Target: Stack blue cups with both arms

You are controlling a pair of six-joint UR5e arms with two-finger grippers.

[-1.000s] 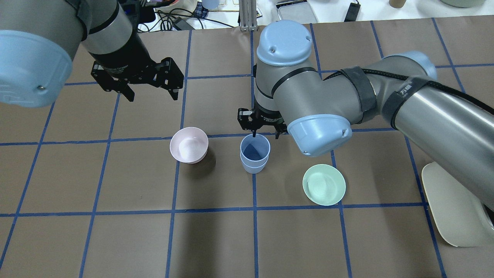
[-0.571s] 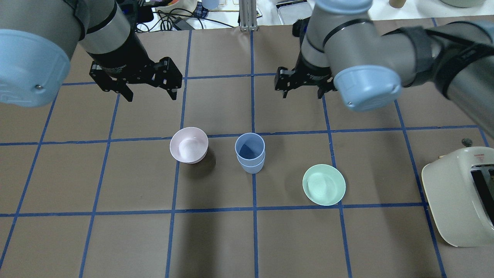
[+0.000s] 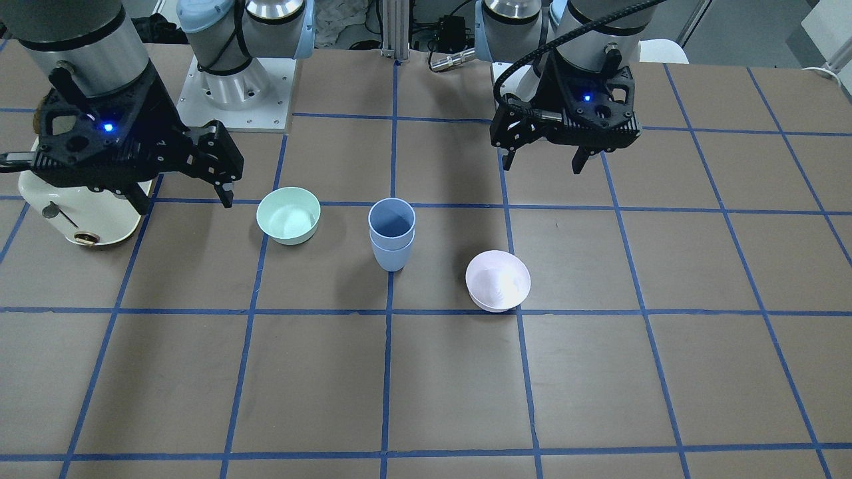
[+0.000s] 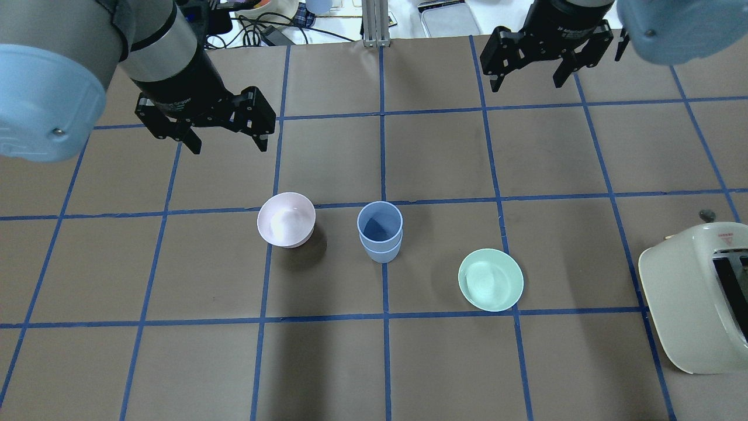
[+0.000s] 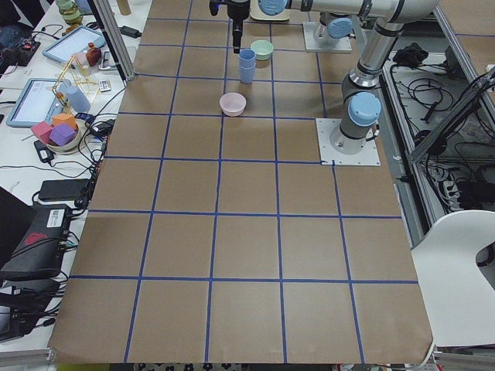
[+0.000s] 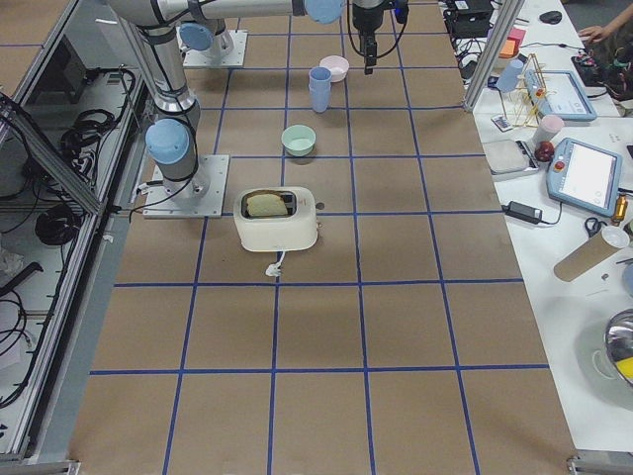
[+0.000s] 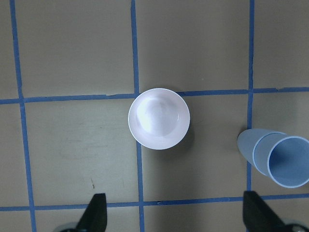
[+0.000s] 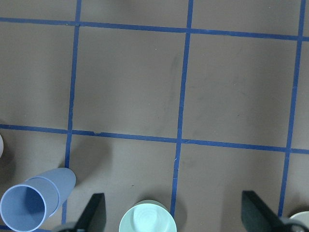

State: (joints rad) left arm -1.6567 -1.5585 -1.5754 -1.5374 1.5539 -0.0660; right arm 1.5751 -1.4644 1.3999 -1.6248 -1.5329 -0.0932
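Observation:
The two blue cups [image 4: 380, 231] stand nested one inside the other, upright near the table's middle; they also show in the front view [image 3: 392, 233] and at the edge of both wrist views [image 7: 277, 159] [image 8: 34, 203]. My left gripper [image 4: 229, 143] hangs open and empty above the table, behind and left of the pink bowl. My right gripper [image 4: 527, 83] is open and empty, high near the far table edge, well away from the cups. Neither gripper touches anything.
A pale pink bowl [image 4: 286, 219] sits left of the cups and a mint-green bowl [image 4: 491, 279] to their right front. A cream toaster [image 4: 695, 304] stands at the right edge. Cables and clutter lie beyond the far edge.
My right gripper has left the stacked cups and moved up and back to the far right. The cups stay nested and standing. The left arm has barely moved.

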